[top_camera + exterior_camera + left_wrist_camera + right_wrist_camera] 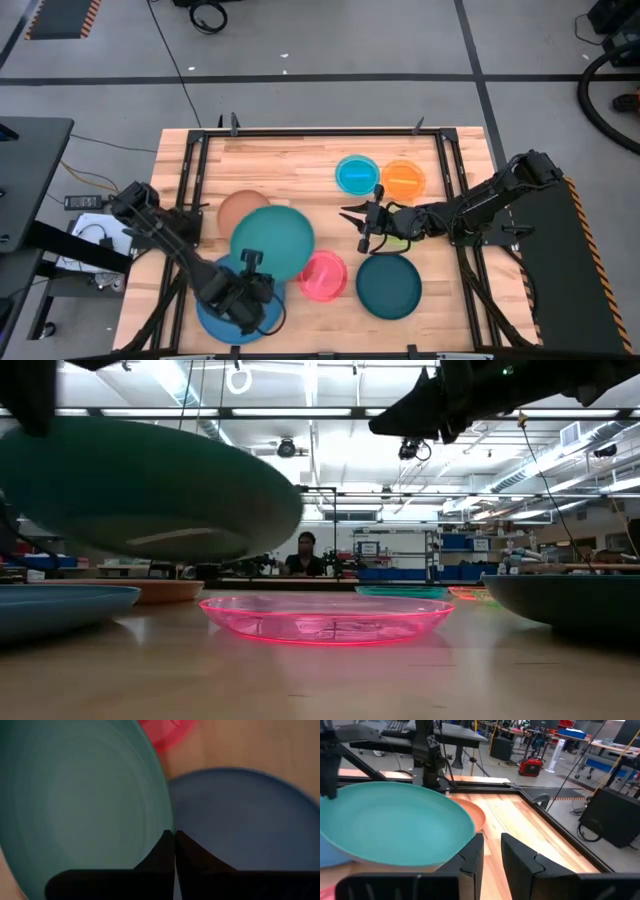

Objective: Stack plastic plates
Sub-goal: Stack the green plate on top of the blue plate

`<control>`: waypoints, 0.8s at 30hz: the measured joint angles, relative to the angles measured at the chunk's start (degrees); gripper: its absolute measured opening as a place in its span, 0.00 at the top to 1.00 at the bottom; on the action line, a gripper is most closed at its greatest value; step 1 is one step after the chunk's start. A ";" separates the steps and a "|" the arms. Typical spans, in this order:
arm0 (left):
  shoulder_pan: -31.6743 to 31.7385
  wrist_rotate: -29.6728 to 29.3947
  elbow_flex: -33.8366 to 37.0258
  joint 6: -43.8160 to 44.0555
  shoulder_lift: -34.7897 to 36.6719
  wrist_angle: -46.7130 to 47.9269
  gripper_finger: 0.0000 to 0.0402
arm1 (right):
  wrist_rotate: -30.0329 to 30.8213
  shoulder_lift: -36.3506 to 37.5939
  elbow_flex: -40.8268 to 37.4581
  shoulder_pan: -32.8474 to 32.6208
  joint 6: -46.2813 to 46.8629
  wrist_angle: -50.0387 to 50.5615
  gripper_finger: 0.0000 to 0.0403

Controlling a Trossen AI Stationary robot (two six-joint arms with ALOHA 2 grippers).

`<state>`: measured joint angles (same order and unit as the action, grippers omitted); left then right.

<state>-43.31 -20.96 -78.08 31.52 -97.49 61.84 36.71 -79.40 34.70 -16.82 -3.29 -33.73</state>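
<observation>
Left claw (252, 262) pinching rim of teal plate (272, 240), holding it clear of counter (290, 165). Centring over blue plate (225, 318) advised before lowering. Right claw (362, 222) hovering part-open, holding nothing.

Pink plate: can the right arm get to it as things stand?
Probably yes. The right gripper hangs empty, jaws slightly apart, just beyond the pink plate, whose near side lies bare. The teal plate held by the left gripper crowds only its far edge.

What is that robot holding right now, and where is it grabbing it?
The left gripper pinches the large teal plate by its rim, lifted above the blue plate. The right gripper holds nothing.
</observation>
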 joint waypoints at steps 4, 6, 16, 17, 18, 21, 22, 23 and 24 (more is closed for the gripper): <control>-3.65 0.90 0.00 6.96 0.00 0.01 0.99 | -0.28 0.00 0.00 0.00 1.27 1.22 0.81; -5.55 1.38 0.00 9.74 0.00 0.01 0.99 | -0.28 0.00 0.00 0.02 1.57 1.26 0.81; -11.92 2.78 -5.36 23.49 0.04 2.22 0.99 | -0.31 -0.01 0.00 0.07 1.61 1.27 0.81; -12.23 3.56 -5.76 25.05 0.04 2.33 0.99 | -0.31 -0.02 0.00 0.07 1.61 1.26 0.81; -12.52 4.37 -6.00 26.58 0.04 2.38 0.99 | -0.31 -0.02 0.00 0.07 1.61 1.26 0.81; -13.40 6.48 -6.28 31.29 0.02 2.33 0.99 | -0.31 -0.02 0.00 0.07 1.61 1.26 0.81; -13.67 6.92 -6.29 32.62 0.02 2.28 0.99 | -0.31 -0.02 0.00 0.07 1.64 1.26 0.81; -13.92 7.13 -6.29 33.65 0.02 2.26 0.99 | -0.31 -0.02 0.00 0.07 1.61 1.26 0.81; -14.17 7.22 -6.29 34.35 0.02 2.28 0.99 | -0.31 -0.02 0.00 0.07 1.63 1.26 0.81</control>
<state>-57.47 -13.74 -84.38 65.87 -97.47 64.12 36.40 -79.42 34.70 -16.75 -1.66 -32.47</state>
